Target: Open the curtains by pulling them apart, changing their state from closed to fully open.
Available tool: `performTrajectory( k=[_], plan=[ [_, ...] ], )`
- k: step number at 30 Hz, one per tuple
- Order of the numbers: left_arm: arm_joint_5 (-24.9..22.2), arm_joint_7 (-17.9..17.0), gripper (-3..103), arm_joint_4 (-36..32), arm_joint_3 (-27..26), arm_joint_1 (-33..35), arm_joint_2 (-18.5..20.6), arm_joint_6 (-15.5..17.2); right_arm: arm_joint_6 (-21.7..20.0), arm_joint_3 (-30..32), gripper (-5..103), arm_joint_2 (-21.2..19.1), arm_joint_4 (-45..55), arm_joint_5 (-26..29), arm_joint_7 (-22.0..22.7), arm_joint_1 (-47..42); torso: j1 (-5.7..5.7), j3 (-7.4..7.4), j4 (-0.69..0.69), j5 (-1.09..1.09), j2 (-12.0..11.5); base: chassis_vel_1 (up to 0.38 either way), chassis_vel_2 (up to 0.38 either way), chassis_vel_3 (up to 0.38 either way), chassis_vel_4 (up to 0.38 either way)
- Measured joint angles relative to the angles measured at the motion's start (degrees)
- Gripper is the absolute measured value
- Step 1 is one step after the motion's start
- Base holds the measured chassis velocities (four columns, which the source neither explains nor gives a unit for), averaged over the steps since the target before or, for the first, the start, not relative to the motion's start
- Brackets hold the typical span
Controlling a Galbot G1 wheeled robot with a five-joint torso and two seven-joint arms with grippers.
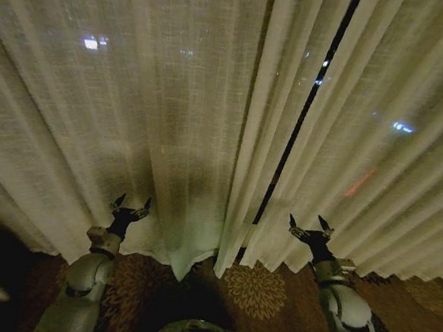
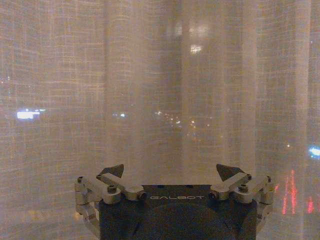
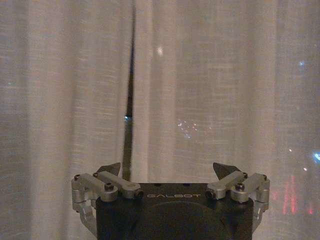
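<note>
Mostly shut curtains (image 1: pixel 171 113), thin dark gap; patterned carpet (image 1: pixel 256 289); left gripper (image 1: pixel 130 205) & right gripper (image 1: pixel 311 226) jaws wide, empty

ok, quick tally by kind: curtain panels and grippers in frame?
Sheer curtain panels: 2, left panel and right panel, a narrow dark gap between them
Grippers: 2, left gripper and right gripper, both open, at the curtains' lower part
Total: 4

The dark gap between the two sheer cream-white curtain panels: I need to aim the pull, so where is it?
In the head view the dark gap runs right of centre, nearer the open right gripper than the open left gripper.
</note>
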Motion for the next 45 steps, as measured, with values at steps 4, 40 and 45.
performTrajectory(
  k=[4,40,45],
  plan=[
    [-0.1,0.0,100,0.5,-0.2,-0.1,0.0,-0.3,-1.0,-0.1,100,-0.4,-1.9,0.4,0.8,2.7,0.00,0.00,0.02,-0.01,0.0,0.000,0.000,0.000,0.000],
    [-0.5,-0.3,100,0.0,-1.0,-0.4,-0.1,0.0,-9.2,-7.8,100,-3.1,-19.6,6.9,6.5,24.6,0.01,0.00,0.01,-0.01,0.0,0.000,0.000,0.000,0.000],
    [-0.5,-0.3,100,0.0,-0.9,-0.4,-0.1,0.0,-9.2,-8.0,102,-3.1,-21.4,7.0,6.4,26.0,0.00,0.00,0.01,-0.01,0.0,0.000,0.000,0.000,0.000]
  ],
)
